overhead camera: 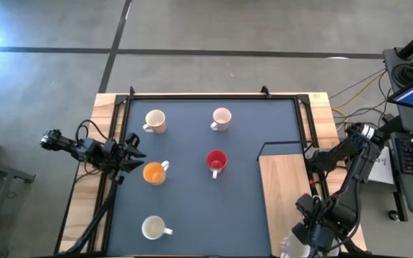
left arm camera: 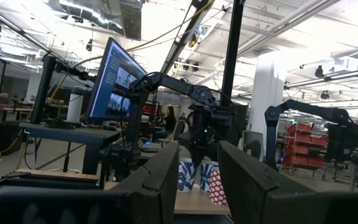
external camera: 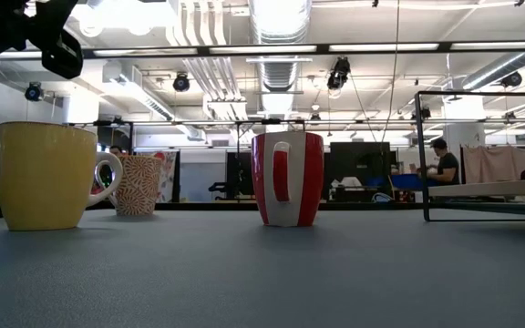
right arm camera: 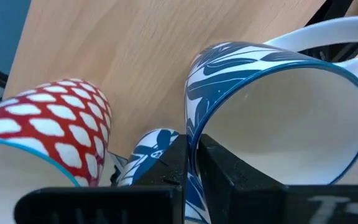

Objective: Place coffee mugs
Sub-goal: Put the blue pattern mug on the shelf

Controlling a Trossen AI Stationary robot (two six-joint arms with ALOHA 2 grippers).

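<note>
Right pincer pinching blue-patterned mug rim beside red-patterned mug, left pincer spread beside orange mug

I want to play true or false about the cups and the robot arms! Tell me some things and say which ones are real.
1. Five mugs sit on the dark mat. True.
2. The red mug lies tipped on its side. False: it stands upright.
3. The right tool pinches the rim of a blue-and-white mug. True.
4. The left tool is holding the orange mug. False: it is open beside that mug and holds nothing.
5. A mug with a red-and-white pattern sits next to the blue-and-white mug. True.
6. The wooden board covers the whole table. False: it only fills one part by the right arm.
</note>
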